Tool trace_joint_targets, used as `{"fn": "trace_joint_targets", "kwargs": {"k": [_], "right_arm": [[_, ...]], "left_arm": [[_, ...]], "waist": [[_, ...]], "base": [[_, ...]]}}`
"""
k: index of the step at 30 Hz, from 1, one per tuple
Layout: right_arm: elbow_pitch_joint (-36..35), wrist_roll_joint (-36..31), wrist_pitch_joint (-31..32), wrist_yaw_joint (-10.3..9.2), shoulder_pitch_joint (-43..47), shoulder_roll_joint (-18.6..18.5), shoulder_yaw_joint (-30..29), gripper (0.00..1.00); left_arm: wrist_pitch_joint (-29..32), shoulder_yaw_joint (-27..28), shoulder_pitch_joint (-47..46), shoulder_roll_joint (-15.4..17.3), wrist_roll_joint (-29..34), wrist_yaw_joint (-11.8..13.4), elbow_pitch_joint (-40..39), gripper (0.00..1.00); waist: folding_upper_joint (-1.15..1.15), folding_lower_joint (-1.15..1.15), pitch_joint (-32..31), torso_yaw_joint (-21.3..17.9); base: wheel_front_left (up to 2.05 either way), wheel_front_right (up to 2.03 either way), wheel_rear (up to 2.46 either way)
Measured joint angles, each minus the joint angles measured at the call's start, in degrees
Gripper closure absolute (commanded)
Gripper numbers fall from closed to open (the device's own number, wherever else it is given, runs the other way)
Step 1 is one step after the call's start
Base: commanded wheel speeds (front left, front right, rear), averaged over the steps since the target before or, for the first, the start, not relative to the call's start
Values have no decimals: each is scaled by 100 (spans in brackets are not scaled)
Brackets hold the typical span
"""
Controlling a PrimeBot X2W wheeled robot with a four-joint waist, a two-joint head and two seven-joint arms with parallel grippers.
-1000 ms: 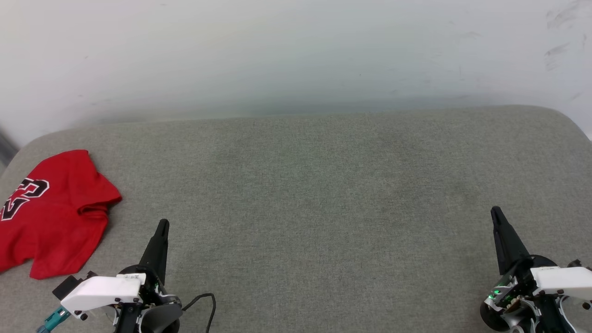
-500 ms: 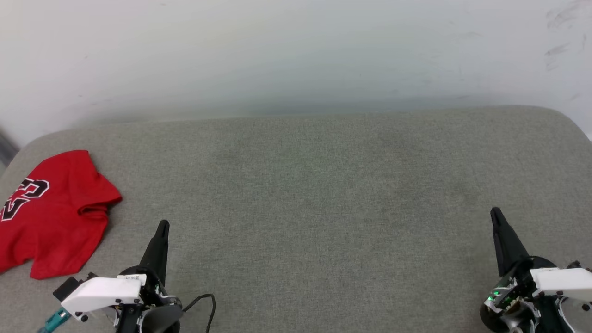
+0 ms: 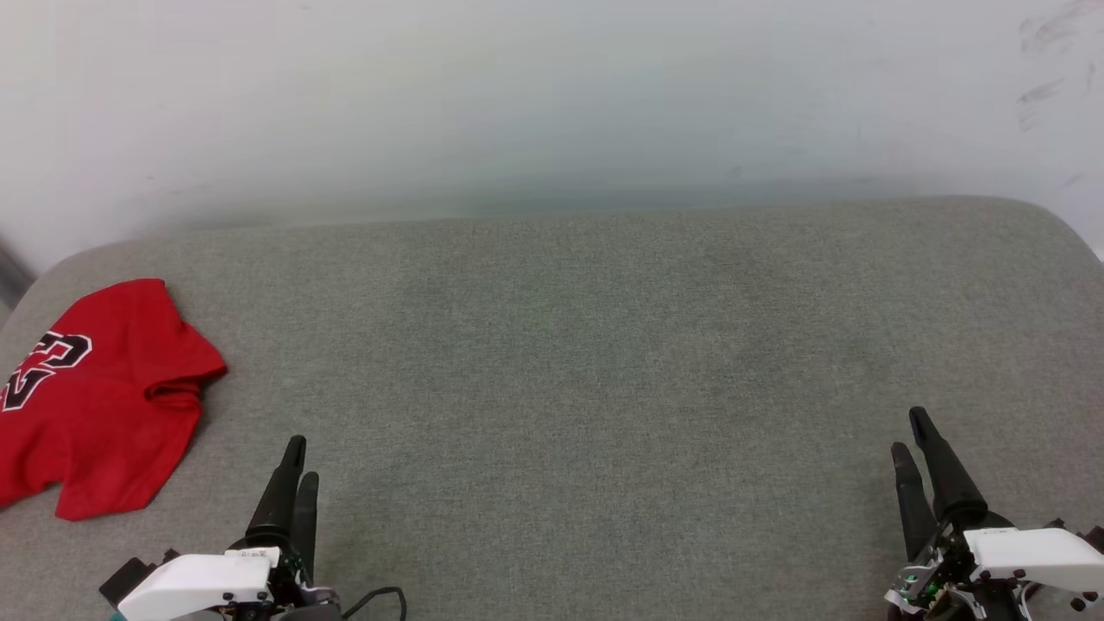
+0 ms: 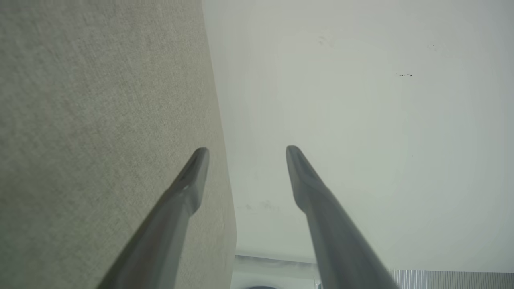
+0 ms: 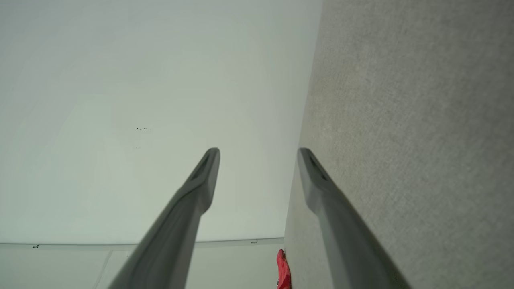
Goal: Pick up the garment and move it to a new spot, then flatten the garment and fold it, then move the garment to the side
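Observation:
The garment (image 3: 95,405), red with black white-outlined lettering, lies rumpled at the far left of the grey cushioned surface (image 3: 569,362), partly cut off by the head view's edge. A sliver of the garment (image 5: 283,271) also shows low in the right wrist view. My left gripper (image 3: 299,457) hovers near the front edge, just right of the garment and apart from it, open with nothing between its fingers (image 4: 192,180). My right gripper (image 3: 910,433) stands open at the front right, far from the garment, also holding nothing.
A pale wall (image 3: 552,103) rises behind the cushioned surface. The surface's rounded corners show at the back left and back right. A dark cable (image 3: 379,595) loops beside my left wrist.
Both grippers have drawn back toward the bottom edge and opened, so two fingers of each now show apart. The garment has not moved.

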Motion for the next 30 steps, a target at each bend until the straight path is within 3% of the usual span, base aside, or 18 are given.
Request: {"fn": "trace_joint_targets", "kwargs": {"k": [5,11,21,30], "right_arm": [[-36,-236,-134,0,16,0,55,0],[-97,-984,-289,0,47,3,-32,0],[-435,-2766,-509,0,52,5,-189,0],[-956,-4463,-691,0,35,4,-40,0]], "left_arm": [[-137,82,26,0,264,0,-42,0],[-281,252,93,0,691,0,-68,0],[-504,686,97,1,1733,0,-485,0],[-695,536,177,2,2941,0,-1088,0]], "waist": [[0,0,2,2],[0,0,6,4],[0,1,40,-9],[0,1,72,-35]], "base": [[0,0,0],[0,0,0],[0,0,0],[0,0,0]]}}
